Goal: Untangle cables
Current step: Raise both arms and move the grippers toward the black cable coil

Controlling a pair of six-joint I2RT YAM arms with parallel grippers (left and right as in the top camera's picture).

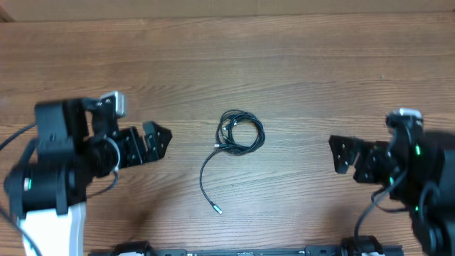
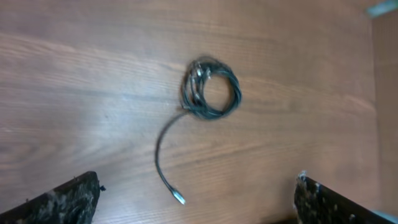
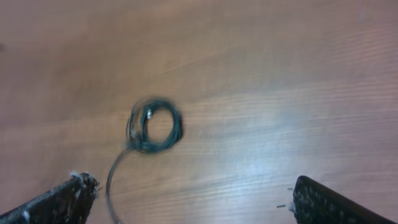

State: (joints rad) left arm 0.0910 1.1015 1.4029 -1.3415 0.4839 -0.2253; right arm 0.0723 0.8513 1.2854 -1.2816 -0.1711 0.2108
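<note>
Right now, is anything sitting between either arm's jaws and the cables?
Nothing visible. The cables lie coiled mid-table, one tail trailing toward the near edge, and only bare table separates them from the open jaws on the left and right.

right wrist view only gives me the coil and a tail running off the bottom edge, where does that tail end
Observer: Overhead, the tail leaves the coiled cables, curves toward the robots' side of the table and ends in a small silvery plug lying free on the wood.
Operator: anything over on the far side of the coil from me
Observer: The left gripper, jaws open, off to the coil's left. It is apart from the cables and holds nothing.
</note>
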